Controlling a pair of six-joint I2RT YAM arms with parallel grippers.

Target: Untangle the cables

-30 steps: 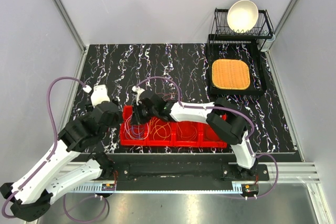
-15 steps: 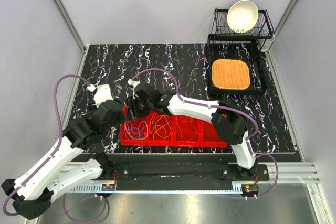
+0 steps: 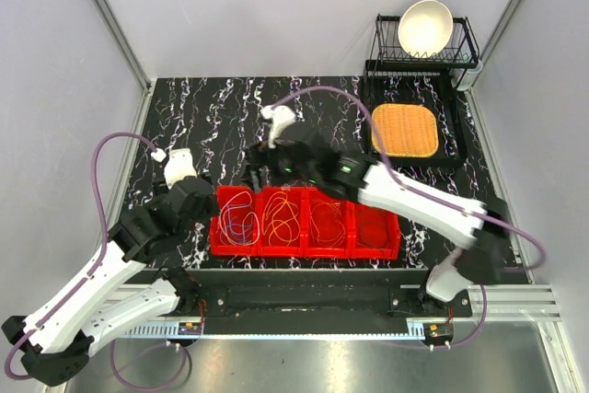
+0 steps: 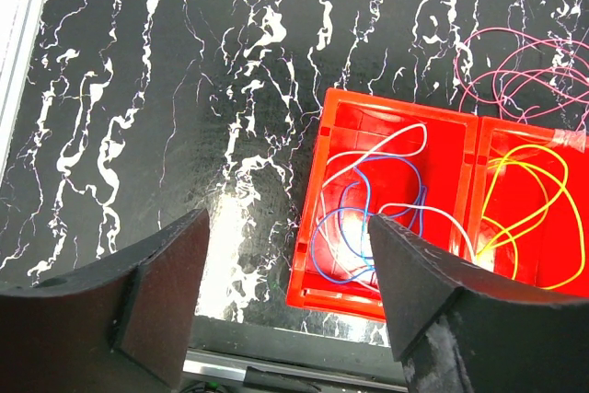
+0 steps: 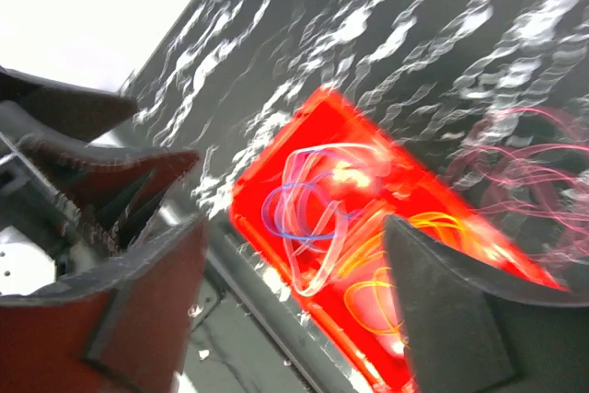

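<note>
the right wrist view is smeared by blur, so the cables [image 5: 313, 218] in the red tray [image 5: 247, 211] show there only as streaks of blue, white and orange, and a pink cable [image 5: 525, 172] on the table [image 5: 368, 34] beyond the tray is hard to trace. from above, the right arm [image 3: 405, 195] crosses the tray's far rim and hides that pink cable, and the tray's rightmost compartment is too faint to read. the left wrist view is sharp: a blue cable [image 4: 316, 244] and a white cable [image 4: 391, 140] loop together in the tray's left end compartment, a yellow cable [image 4: 525, 165] lies in the next, and the pink loops lie on bare table just past the far edge. at the table's far right corner a dish rack [image 3: 465, 43] holds a bowl [image 3: 425, 27], with a woven mat [image 3: 404, 130] in front. the left pincer [image 4: 285, 246] hangs over the tray's left edge, fingers spread wide, gripping nothing. the right pincer [image 5: 290, 236] is likewise released above the tray's left end, empty.
</note>
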